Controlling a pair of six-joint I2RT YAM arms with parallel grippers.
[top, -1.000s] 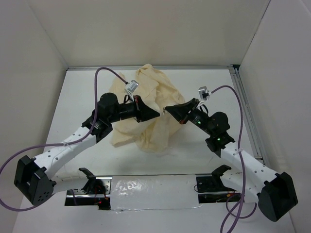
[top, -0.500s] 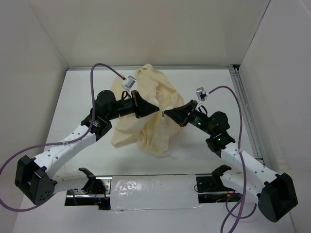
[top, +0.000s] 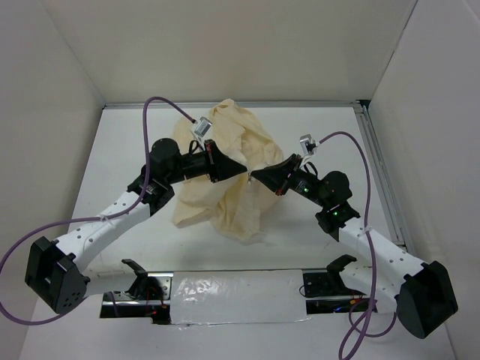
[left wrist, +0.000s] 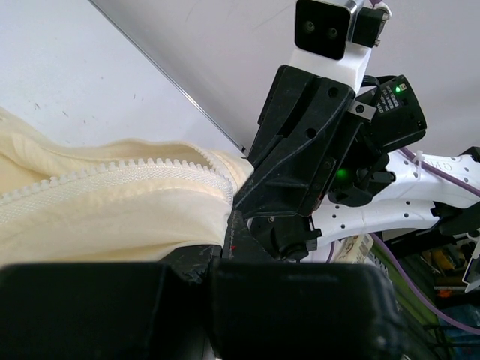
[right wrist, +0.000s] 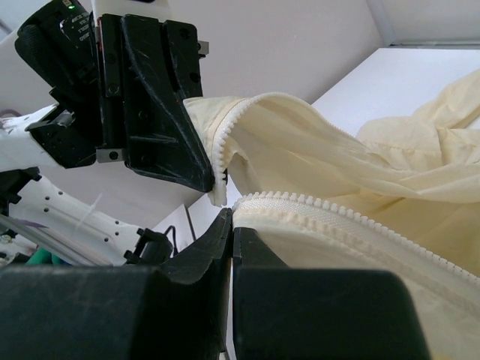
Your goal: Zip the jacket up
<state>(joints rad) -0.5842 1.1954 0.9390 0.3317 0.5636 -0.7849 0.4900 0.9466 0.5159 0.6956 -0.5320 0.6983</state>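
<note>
Pinching one zipper edge (right wrist: 322, 214) apiece, the left gripper (top: 241, 171) and right gripper (top: 258, 175) meet tip to tip over the jacket (top: 234, 210), which lies heaped toward twelve o'clock on the table (top: 127, 150) (to line up the teeth for joining, I'd guess).

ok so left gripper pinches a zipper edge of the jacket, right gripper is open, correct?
No: the right gripper is shut on the jacket, pinching its other zipper edge; the right wrist view shows it. The left gripper does pinch one.
</note>
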